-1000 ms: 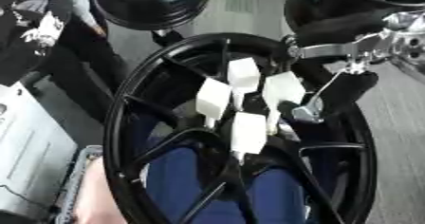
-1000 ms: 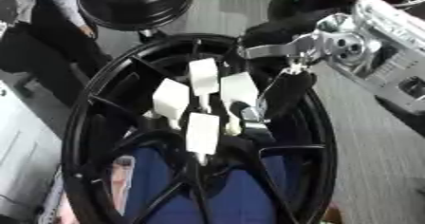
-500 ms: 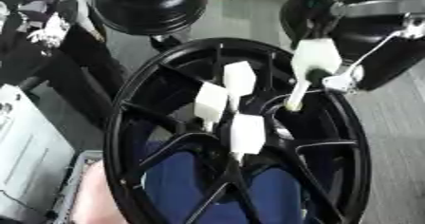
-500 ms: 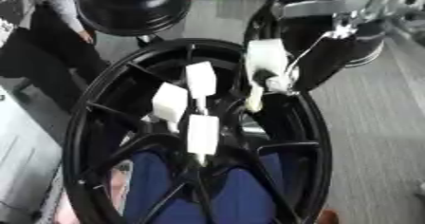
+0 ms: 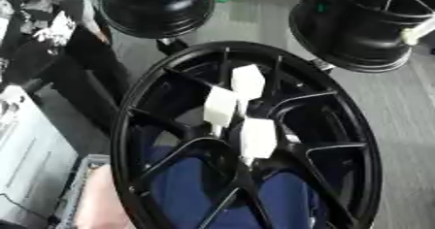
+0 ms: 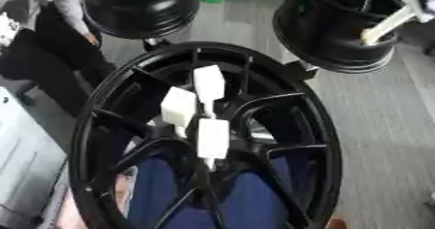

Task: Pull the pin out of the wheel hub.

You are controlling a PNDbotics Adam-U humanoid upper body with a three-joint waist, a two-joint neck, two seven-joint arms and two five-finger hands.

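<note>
A large black wheel hub point(image 5: 136, 126) stands tilted in the middle of both views. Three white block-headed pins point(image 5: 258, 137) still sit in its centre, around the boss. A fourth white pin point(image 6: 387, 25) hangs in the air at the upper right, clear of the hub and in front of another wheel. Only a sliver of my right hand point(image 6: 425, 2) shows at the right edge, closed on that pin's head. My left hand appears at the upper left.
Two more black wheels stand behind, one at the top left point(image 5: 157, 7) and one at the top right point(image 5: 365, 24). Blue trousers point(image 5: 195, 189) show through the spokes. A grey case point(image 5: 25, 150) lies at the left, and a person stands at the upper left.
My right hand has lifted one pin out of the hub's centre and carried it up and to the right, nearly out of the picture. The camera has barely shifted.
</note>
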